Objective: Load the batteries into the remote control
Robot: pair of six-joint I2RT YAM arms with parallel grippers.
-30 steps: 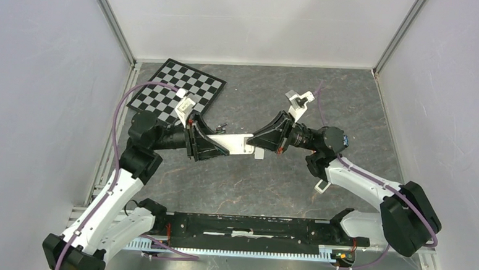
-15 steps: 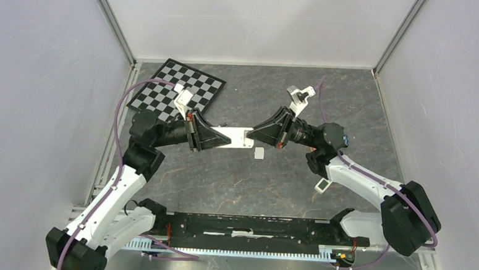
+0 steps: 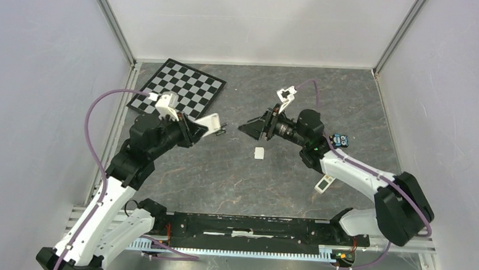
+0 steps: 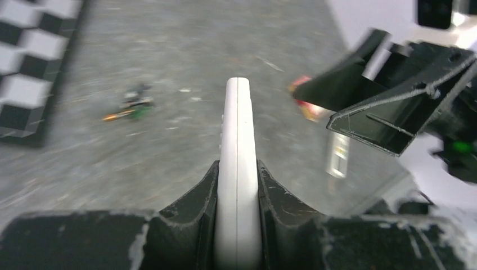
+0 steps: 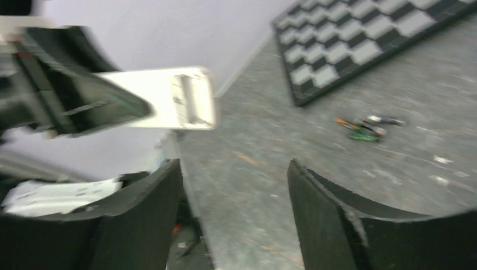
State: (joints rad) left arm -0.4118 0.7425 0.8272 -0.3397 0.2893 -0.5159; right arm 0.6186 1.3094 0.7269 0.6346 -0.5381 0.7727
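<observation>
The remote control (image 4: 237, 112) was off the surface, pinched edge-on in the left hand (image 4: 237, 180). Its long axis ran left to right, and the free end, with what looked like an open compartment, pointed at the right hand (image 5: 233, 169). The batteries (image 5: 363, 126) lay on the surface near the chequered board (image 3: 177, 88), about under that free end, between the two hands. The right hand was spread and empty, so it seemed better placed to reach left for them. A small white piece (image 3: 259, 153) lay nearer the arms.

Worktop (image 3: 235, 178): grey, marbled surface. Enclosure: plain pale walls (image 3: 255, 24) on three sides, joined by aluminium corner posts (image 3: 111, 20). Lighting even.
</observation>
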